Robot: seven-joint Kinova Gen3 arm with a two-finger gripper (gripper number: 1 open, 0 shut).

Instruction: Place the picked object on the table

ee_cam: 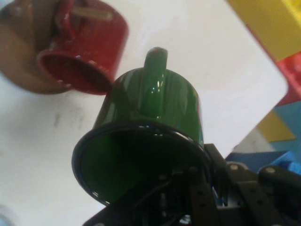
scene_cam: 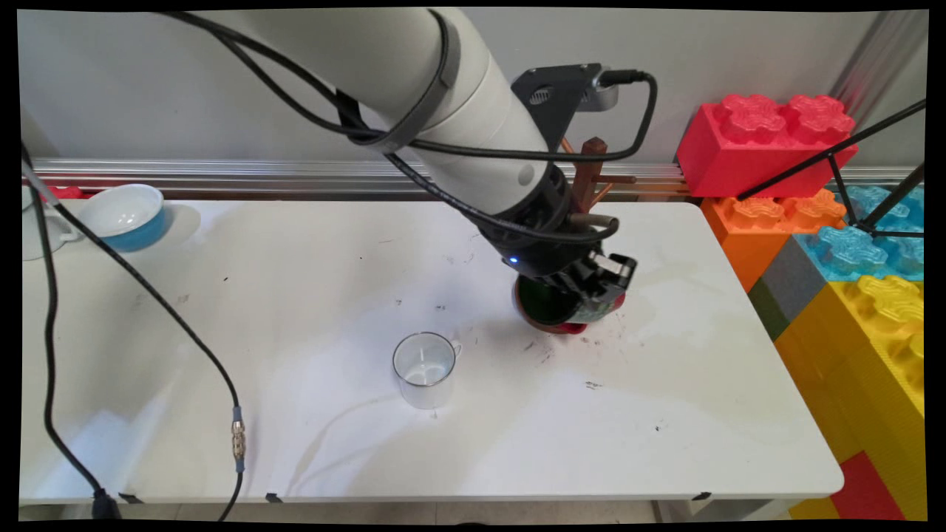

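Main view first: the black two-finger gripper (scene_cam: 591,299) is well above the white table (scene_cam: 310,310), right of centre, in front of a brown wooden mug tree (scene_cam: 587,174) standing at the far edge. Tucked under the hand is a dark green enamel mug (scene_cam: 547,304), tilted with its open mouth turned toward the camera and to the left, and a sliver of a glossy red mug (scene_cam: 570,327) peeks out just beneath it. Well apart, nearer the camera and to the left, stands a clear glass cup with a small handle (scene_cam: 425,368); off at the far left sits a blue bowl with a white inside (scene_cam: 126,214).

Hand view now: the green mug (ee_cam: 150,141) fills the frame, its rim right up against the linkage, and the fingers look clamped on the rim's near wall, one inside, one outside, though the tips are hidden. Its long axis runs away from the fingers, handle on top. The red mug (ee_cam: 89,52) lies just beyond, mouth almost touching the green one's side.
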